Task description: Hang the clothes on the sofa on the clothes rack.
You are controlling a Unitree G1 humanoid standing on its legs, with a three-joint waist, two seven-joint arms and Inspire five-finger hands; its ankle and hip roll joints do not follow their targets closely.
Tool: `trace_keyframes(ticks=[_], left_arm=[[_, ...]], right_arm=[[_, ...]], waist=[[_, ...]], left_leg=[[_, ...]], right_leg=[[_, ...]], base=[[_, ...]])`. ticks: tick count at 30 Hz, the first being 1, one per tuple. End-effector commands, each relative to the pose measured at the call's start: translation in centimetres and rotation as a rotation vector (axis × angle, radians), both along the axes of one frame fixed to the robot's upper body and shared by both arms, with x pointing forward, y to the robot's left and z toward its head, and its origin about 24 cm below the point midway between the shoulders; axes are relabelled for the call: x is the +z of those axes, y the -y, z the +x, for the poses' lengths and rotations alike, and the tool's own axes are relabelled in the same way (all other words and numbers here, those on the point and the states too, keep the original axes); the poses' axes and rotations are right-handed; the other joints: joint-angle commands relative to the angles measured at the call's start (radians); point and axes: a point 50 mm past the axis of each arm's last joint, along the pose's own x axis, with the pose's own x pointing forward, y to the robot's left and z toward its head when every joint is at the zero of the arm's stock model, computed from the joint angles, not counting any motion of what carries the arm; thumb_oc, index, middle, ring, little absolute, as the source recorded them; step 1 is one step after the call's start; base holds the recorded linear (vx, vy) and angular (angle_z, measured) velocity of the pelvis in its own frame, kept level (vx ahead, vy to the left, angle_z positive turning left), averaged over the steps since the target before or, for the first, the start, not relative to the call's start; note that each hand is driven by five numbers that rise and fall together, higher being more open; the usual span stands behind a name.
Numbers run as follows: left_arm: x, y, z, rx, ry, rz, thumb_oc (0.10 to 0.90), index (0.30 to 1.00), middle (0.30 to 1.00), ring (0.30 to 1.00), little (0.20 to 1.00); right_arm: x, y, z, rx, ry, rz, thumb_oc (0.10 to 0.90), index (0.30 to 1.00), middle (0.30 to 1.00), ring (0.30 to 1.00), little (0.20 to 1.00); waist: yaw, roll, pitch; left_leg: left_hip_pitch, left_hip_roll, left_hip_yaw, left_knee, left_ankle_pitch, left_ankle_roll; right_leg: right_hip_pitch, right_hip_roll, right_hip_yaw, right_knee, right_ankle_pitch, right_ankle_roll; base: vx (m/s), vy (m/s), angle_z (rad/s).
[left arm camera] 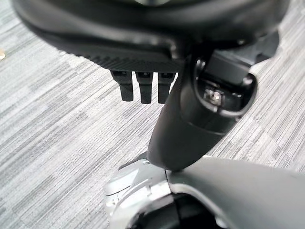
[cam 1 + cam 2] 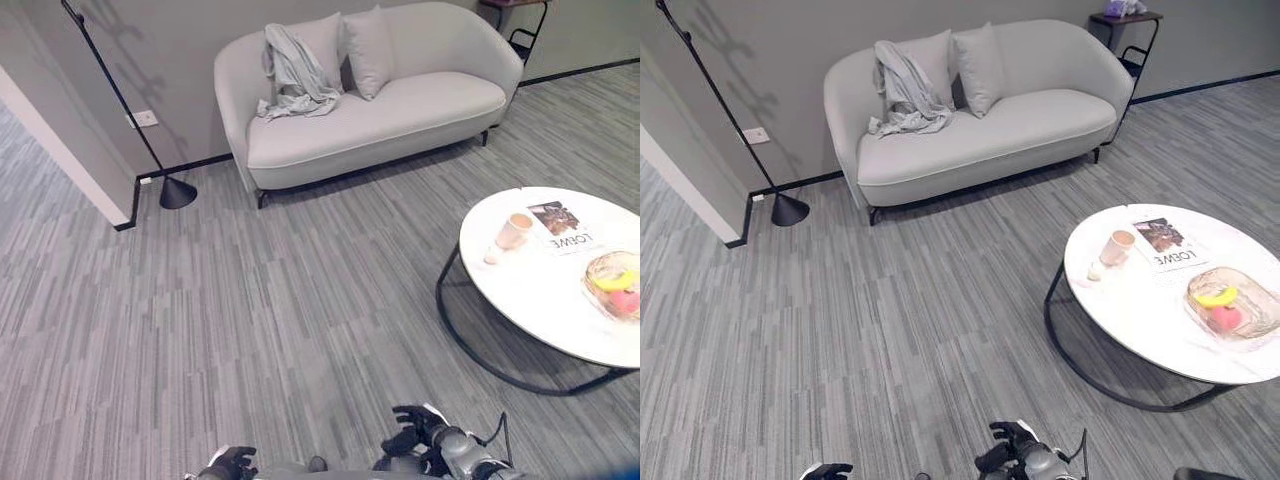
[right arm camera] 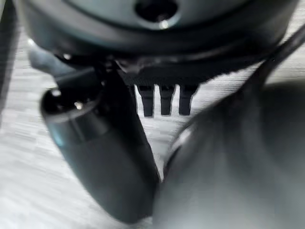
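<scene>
A: On the sofa (image 2: 400, 110), at its left end, your grey clothes (image 2: 295, 75) lie draped over the backrest and seat, beside two cushions (image 2: 350, 50).

B: And your hands?

A: Left hand (image 1: 140, 88) and right hand (image 3: 164, 100) hang low over the carpet, fingers relaxed, holding nothing, well apart from the sofa.

Grey clothes (image 2: 293, 75) — crumpled, draped over sofa (image 2: 400, 110) backrest
</scene>
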Motion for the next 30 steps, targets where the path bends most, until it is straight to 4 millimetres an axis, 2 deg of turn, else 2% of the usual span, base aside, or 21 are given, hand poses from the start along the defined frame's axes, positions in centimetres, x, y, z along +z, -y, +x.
trace_keyframes(ticks=[1,2,3,5,6,7,8,12,13,14,16,17,18,20,21,22,24,25,27,28,30], left_arm=[[-0.7,1.7,-2.6,-0.035,-0.107,-0.052,0.800,0.900,0.900,0.900,0.900],[-0.7,1.6,-2.5,-0.053,-0.107,-0.044,0.800,0.900,0.900,0.900,0.900],[-0.7,1.5,-2.5,-0.053,-0.107,-0.043,0.800,0.900,0.900,0.900,0.900],[-0.6,1.6,-1.7,-0.096,-0.089,-0.042,0.800,0.900,0.900,0.900,0.900],[-0.5,1.7,-1.3,-0.122,-0.086,-0.044,0.800,0.900,0.900,0.900,0.900],[-0.5,1.7,-1.3,-0.123,-0.086,-0.044,0.800,0.900,0.900,0.900,0.900],[-0.4,1.6,-0.9,-0.237,-0.091,-0.026,0.800,0.900,0.900,0.900,0.900],[-0.5,1.2,-1.7,-0.206,-0.104,-0.022,0.800,0.900,0.900,0.900,0.900],[-0.5,1.3,-1.5,-0.199,-0.097,-0.024,0.800,0.900,0.900,0.900,0.900],[-0.3,1.8,-0.3,-0.204,-0.056,-0.026,0.800,0.900,0.900,0.900,0.900],[-0.2,1.9,0.3,-0.229,-0.034,-0.022,0.800,0.900,0.900,0.900,0.900],[0.1,2.4,1.9,-0.309,0.014,-0.009,0.800,0.900,0.900,0.900,0.900],[0.1,2.4,1.9,-0.309,0.014,-0.009,0.800,0.900,0.900,0.900,0.900],[0.7,2.4,3.7,-0.339,0.074,0.001,0.800,0.900,0.900,0.900,0.900],[1.0,2.5,4.7,-0.342,0.105,0.002,0.800,0.900,0.900,0.900,0.900],[1.4,2.9,6.1,-0.337,0.144,-0.004,0.800,0.900,0.900,0.900,0.900],[1.5,2.8,6.3,-0.308,0.149,-0.012,0.800,0.900,0.900,0.900,0.900],[1.7,2.6,6.6,-0.201,0.173,-0.046,0.800,0.900,0.900,0.900,0.900],[1.7,2.6,6.7,-0.154,0.183,-0.059,0.800,0.900,0.900,0.900,0.900],[1.2,2.3,5.3,-0.022,0.136,-0.086,0.800,0.900,0.900,0.900,0.900],[0.5,1.2,3.1,0.173,0.065,-0.116,0.800,0.900,0.900,0.900,0.900]], right_arm=[[-2.2,0.0,-6.9,-0.059,-0.214,0.033,0.800,0.900,0.900,0.900,0.900],[-2.3,0.2,-7.4,-0.105,-0.230,0.048,0.800,0.900,0.900,0.900,0.900],[-2.3,0.2,-7.4,-0.105,-0.230,0.048,0.800,0.900,0.900,0.900,0.900],[-2.4,0.8,-8.0,-0.119,-0.256,0.035,0.800,0.900,0.900,0.900,0.900],[-2.5,0.8,-8.4,-0.112,-0.277,0.029,0.800,0.900,0.900,0.900,0.900],[-2.5,0.8,-8.5,-0.112,-0.277,0.029,0.800,0.900,0.900,0.900,0.900],[-2.8,0.7,-10.1,-0.109,-0.333,0.037,0.800,0.900,0.900,0.900,0.900],[-2.9,0.3,-10.6,-0.039,-0.358,0.035,0.800,0.900,0.900,0.900,0.900],[-2.9,0.3,-10.5,-0.024,-0.352,0.030,0.800,0.900,0.900,0.900,0.900],[-2.7,0.6,-9.6,0.009,-0.327,0.008,0.800,0.900,0.900,0.900,0.900],[-2.6,0.7,-8.9,0.013,-0.305,0.001,0.800,0.900,0.900,0.900,0.900],[-2.0,1.1,-6.5,-0.007,-0.231,-0.008,0.800,0.900,0.900,0.900,0.900],[-2.0,1.1,-6.5,-0.006,-0.231,-0.007,0.800,0.900,0.900,0.900,0.900],[-1.1,1.8,-3.7,-0.038,-0.139,-0.019,0.800,0.900,0.900,0.900,0.900],[-0.4,2.3,-1.9,-0.058,-0.079,-0.031,0.800,0.900,0.900,0.900,0.900],[0.9,2.7,1.1,-0.073,0.012,-0.048,0.800,0.900,0.900,0.900,0.900],[1.3,2.8,1.9,-0.075,0.038,-0.052,0.800,0.900,0.900,0.900,0.900],[1.6,2.8,2.6,-0.105,0.061,-0.035,0.800,0.900,0.900,0.900,0.900],[1.6,2.8,2.7,-0.124,0.070,-0.024,0.800,0.900,0.900,0.900,0.900],[1.6,2.4,2.7,-0.127,0.077,-0.011,0.800,0.900,0.900,0.900,0.900],[1.0,1.6,1.8,-0.079,0.040,-0.010,0.800,0.900,0.900,0.900,0.900]], waist=[[-0.025,0.009,-0.015],[-0.043,-0.009,-0.017],[-0.044,-0.006,-0.018],[-0.054,-0.014,-0.018],[-0.061,-0.014,-0.022],[-0.061,-0.011,-0.022],[-0.078,-0.031,-0.051],[-0.095,-0.047,-0.083],[-0.095,-0.047,-0.091],[-0.085,-0.030,-0.106],[-0.087,-0.033,-0.117],[-0.083,-0.034,-0.123],[-0.084,-0.035,-0.124],[-0.059,-0.043,-0.107],[-0.038,-0.044,-0.082],[-0.011,-0.073,-0.041],[0.005,-0.079,-0.030],[0.039,-0.092,-0.027],[0.045,-0.092,-0.030],[0.061,-0.081,-0.045],[0.095,-0.070,-0.054]], left_leg=[[0.064,-0.005,-0.029,-0.076,-0.030,0.027],[0.082,-0.008,-0.059,-0.085,-0.052,0.001],[0.081,-0.005,-0.059,-0.084,-0.051,0.000],[0.094,0.010,-0.081,-0.099,-0.065,-0.038],[0.101,0.021,-0.086,-0.107,-0.074,-0.050],[0.104,0.024,-0.085,-0.107,-0.075,-0.050],[0.168,0.041,-0.087,-0.126,-0.125,-0.074],[0.214,0.085,-0.098,-0.117,-0.133,-0.100],[0.216,0.111,-0.105,-0.105,-0.115,-0.113],[0.181,0.185,-0.116,-0.037,-0.037,-0.161],[0.146,0.203,-0.122,0.012,0.000,-0.181],[0.083,0.234,-0.108,0.169,0.071,-0.220],[0.082,0.233,-0.110,0.170,0.071,-0.220],[-0.021,0.261,-0.100,0.394,0.160,-0.230],[-0.080,0.279,-0.103,0.506,0.199,-0.219],[-0.165,0.311,-0.033,0.582,0.161,-0.178],[-0.197,0.299,-0.013,0.556,0.115,-0.168],[-0.265,0.242,0.026,0.468,0.023,-0.146],[-0.295,0.236,0.052,0.405,0.016,-0.142],[-0.343,0.244,0.104,0.254,0.038,-0.149],[-0.382,0.195,0.105,0.053,0.197,-0.147]], right_leg=[[-0.019,-0.078,-0.009,-0.086,0.061,0.008],[-0.008,-0.062,0.022,-0.368,0.060,-0.006],[-0.003,-0.058,0.019,-0.379,0.067,-0.007],[0.024,-0.095,0.063,-0.706,0.138,0.017],[0.015,-0.142,0.084,-0.788,0.175,0.032],[0.023,-0.138,0.081,-0.799,0.181,0.033],[0.015,-0.176,0.092,-0.891,0.239,0.065],[0.050,-0.140,0.060,-0.872,0.280,0.070],[0.054,-0.119,0.062,-0.870,0.283,0.064],[0.073,-0.056,0.034,-0.876,0.264,0.045],[0.081,-0.040,0.013,-0.882,0.251,0.035],[0.114,0.009,-0.014,-0.892,0.202,0.003],[0.113,0.008,-0.015,-0.892,0.202,0.003],[0.165,0.048,-0.035,-0.892,0.139,-0.047],[0.198,0.065,-0.041,-0.892,0.119,-0.069],[0.239,0.068,-0.035,-0.892,0.089,-0.085],[0.250,0.069,-0.023,-0.892,0.074,-0.085],[0.268,0.059,-0.020,-0.892,0.052,-0.080],[0.274,0.056,-0.028,-0.892,0.034,-0.077],[0.312,0.081,-0.031,-0.892,-0.020,-0.076],[0.334,0.121,-0.036,-0.892,-0.038,-0.085]], base=[[0.40,-0.173,-0.21],[0.23,-0.130,-0.11],[0.37,-0.224,-0.02],[0.29,-0.184,0.10],[0.22,-0.108,0.23],[0.62,-0.149,0.13],[0.49,-0.102,0.03],[0.58,-0.176,0.05],[0.44,-0.243,0.44],[0.54,-0.315,0.38],[0.37,-0.242,0.30],[0.26,-0.161,0.12],[0.35,-0.229,-0.12],[0.19,-0.181,-0.31],[0.25,-0.273,-0.24],[0.17,-0.196,-0.31],[0.24,-0.062,-0.20],[0.27,0.014,-0.08],[0.30,0.071,-0.24],[0.46,0.127,-0.10],[0.35,0.120,0.23]])
